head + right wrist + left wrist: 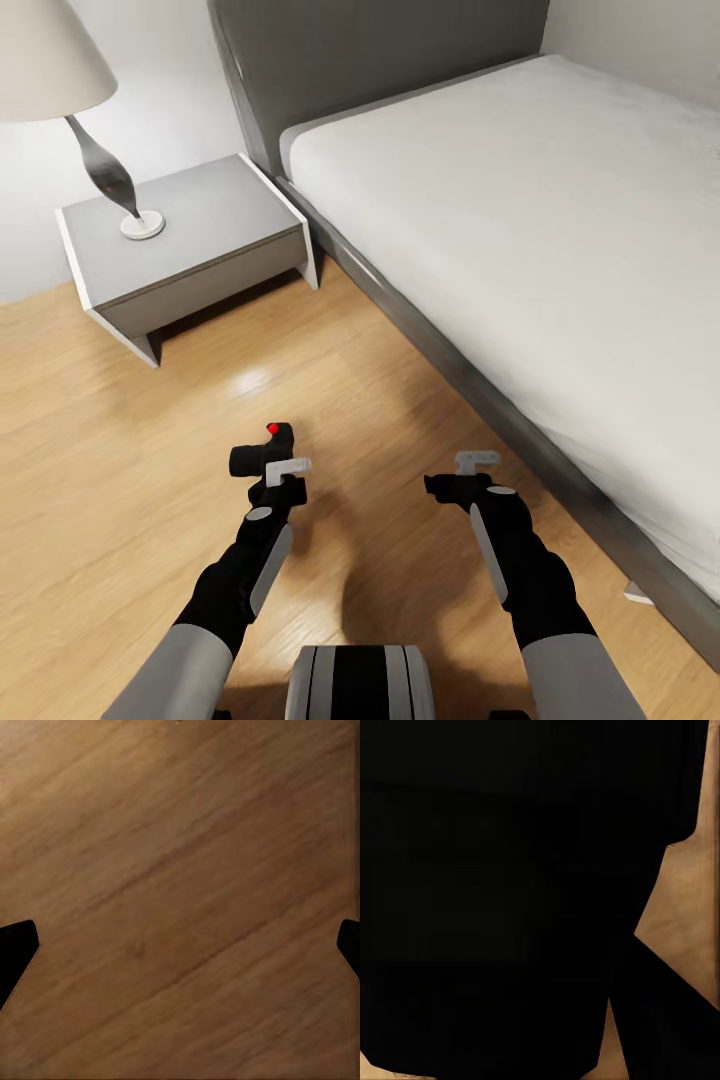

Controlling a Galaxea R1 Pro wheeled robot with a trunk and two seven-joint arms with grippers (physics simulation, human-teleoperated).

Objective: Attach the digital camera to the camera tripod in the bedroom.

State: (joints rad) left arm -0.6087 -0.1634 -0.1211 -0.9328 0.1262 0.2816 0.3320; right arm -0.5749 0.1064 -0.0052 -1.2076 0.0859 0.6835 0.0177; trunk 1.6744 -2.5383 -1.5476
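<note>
Closest to my head camera, both arms reach out over the wood floor (120,440) of the bedroom. At my left gripper (268,462) a small black object with a red dot pokes out ahead of the black fingers; by its boxy shape I judge it to be the digital camera (262,450), and the jaws look clamped on it. That arm's wrist view agrees: a black mass (495,900) sits hard against the lens, with slivers of floor at the edge. My right gripper (462,478) carries nothing. Its wrist view looks down on bare planks with one dark fingertip (15,949) at each side, so the jaws stand wide open.

I judge the camera light, rigid and smooth-sided, and fragile around any lens. It wants a firm hold across the body, with its underside left free for the mount. How much of that underside is exposed I cannot tell.

Farther on, the grey-framed bed (520,200) runs along my right side and back to its headboard. A grey nightstand (190,245) stands beside it, and a lamp (100,170) with a twisted metal stem rests on the tabletop. The tripod is nowhere ahead. I reckon I must turn to find it, minding the bed frame close by my right arm.
</note>
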